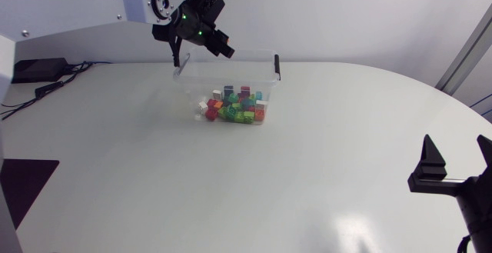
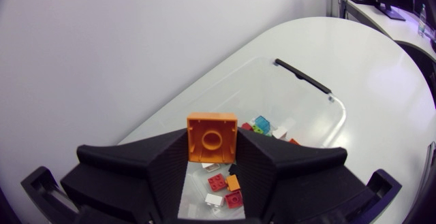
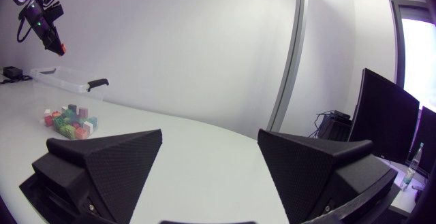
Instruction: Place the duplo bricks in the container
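My left gripper (image 1: pixel 223 50) hangs over the back rim of the clear plastic container (image 1: pixel 265 56) and is shut on an orange duplo brick (image 2: pixel 212 137). The brick is square, and its hollow underside faces the wrist camera between the two black fingers (image 2: pixel 167 163). Below it, several coloured bricks (image 2: pixel 225 183) lie on the container's floor; the head view shows this pile of bricks (image 1: pixel 237 107) too. The container has black handles (image 2: pixel 303 76). My right gripper (image 1: pixel 460 161) stands open and holds nothing at the table's near right, far from the container (image 3: pixel 68 81).
A black box with cables (image 1: pixel 38 70) lies at the table's back left corner. The white tabletop (image 1: pixel 231 184) stretches between the container and the right gripper.
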### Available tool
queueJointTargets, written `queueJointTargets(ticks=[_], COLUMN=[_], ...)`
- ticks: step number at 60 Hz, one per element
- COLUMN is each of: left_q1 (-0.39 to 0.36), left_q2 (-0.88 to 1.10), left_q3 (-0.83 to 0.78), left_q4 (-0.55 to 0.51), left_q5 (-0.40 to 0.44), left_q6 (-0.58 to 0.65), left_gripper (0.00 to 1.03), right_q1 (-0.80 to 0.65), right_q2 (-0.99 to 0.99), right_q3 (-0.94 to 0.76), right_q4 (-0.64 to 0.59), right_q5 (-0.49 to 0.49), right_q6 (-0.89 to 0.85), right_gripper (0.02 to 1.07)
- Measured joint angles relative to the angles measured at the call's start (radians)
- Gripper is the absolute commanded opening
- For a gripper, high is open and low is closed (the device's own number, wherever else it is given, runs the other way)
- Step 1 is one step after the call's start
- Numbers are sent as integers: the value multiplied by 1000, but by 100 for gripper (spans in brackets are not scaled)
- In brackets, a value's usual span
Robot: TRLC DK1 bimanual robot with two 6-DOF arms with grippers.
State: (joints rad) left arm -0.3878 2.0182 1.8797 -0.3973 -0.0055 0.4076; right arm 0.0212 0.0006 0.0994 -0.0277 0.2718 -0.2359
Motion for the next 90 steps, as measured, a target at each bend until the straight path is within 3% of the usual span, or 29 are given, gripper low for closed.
queueJointTargets(ticks=[6, 9, 12, 14, 24, 29, 43, 68, 90], left_q1=[11, 15, 16, 18, 19, 19, 42, 203, 257], left_q2=[61, 82, 108, 121, 145, 120, -89, -597, -924], left_q3=[63, 80, 96, 104, 107, 66, -204, -668, -914], left_q4=[7, 9, 20, 23, 64, 115, 255, 459, 464], left_q5=[-32, -53, -93, -123, -264, -293, -304, -306, -237], left_q6=[-41, -61, -78, -92, -117, -121, -120, -117, -117], left_gripper=[39, 59, 90, 100, 99, 98, 99, 99, 99], right_q1=[-32, -39, -43, -43, -43, -48, -69, -68, 54], right_q2=[0, 0, 0, 0, 0, 0, 0, -1, -1], right_q3=[-16, -23, -32, -37, -44, -45, -45, -52, -77], right_q4=[-1, -1, 1, 1, 2, 2, 2, 18, 100], right_q5=[1, 3, 3, 3, 8, 18, 32, 26, 21], right_q6=[0, 0, 1, 1, 24, 31, 35, 26, -53], right_gripper=[103, 103, 103, 103, 103, 103, 103, 103, 103])
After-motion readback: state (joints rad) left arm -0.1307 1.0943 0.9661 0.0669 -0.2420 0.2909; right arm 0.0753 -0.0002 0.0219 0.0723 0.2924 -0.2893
